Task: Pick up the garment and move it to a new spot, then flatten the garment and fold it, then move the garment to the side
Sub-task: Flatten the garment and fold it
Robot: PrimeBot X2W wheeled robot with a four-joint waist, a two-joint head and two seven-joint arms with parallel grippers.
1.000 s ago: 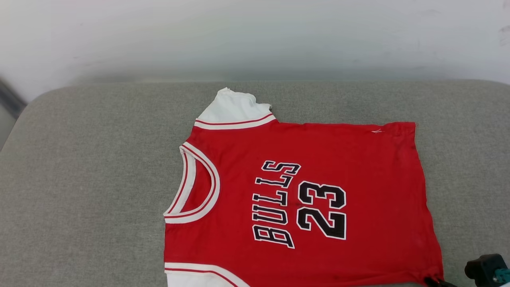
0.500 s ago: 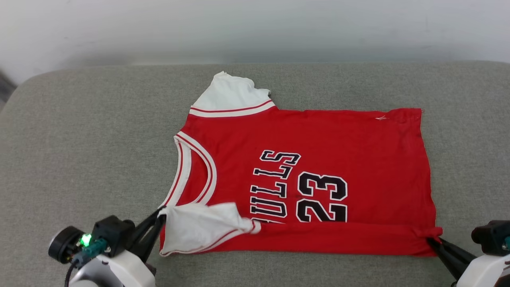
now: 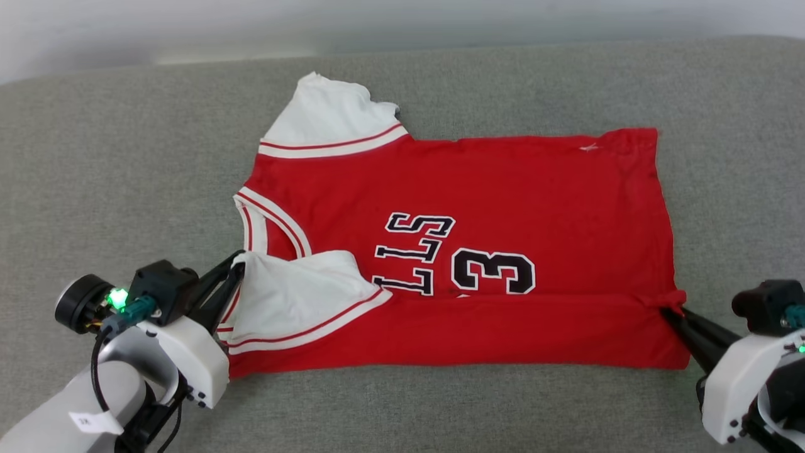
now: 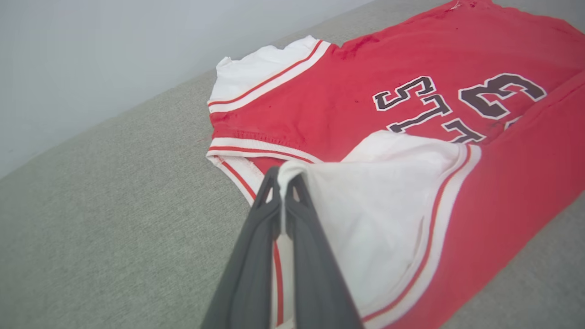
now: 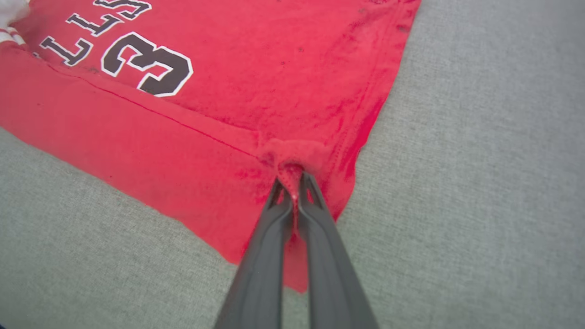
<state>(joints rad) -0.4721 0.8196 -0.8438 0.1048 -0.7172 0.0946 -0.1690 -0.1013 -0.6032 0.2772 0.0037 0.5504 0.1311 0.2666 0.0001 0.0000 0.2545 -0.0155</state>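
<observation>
The garment (image 3: 503, 189), a red jersey, is lying on a grey cushion (image 3: 126, 157) between both grippers. The left gripper (image 3: 237, 268) is pinching its white sleeve (image 3: 295, 292), and the right gripper (image 3: 668, 310) is pinching the folded-over hem corner (image 5: 292, 157).

The red, white-sleeved garment (image 3: 503, 182) with black lettering lies flat, the strip nearest the fingers folded over, one sleeve pinched between fingers of the left gripper (image 3: 237, 268), a hem corner between those of the right gripper (image 3: 670, 312).
</observation>
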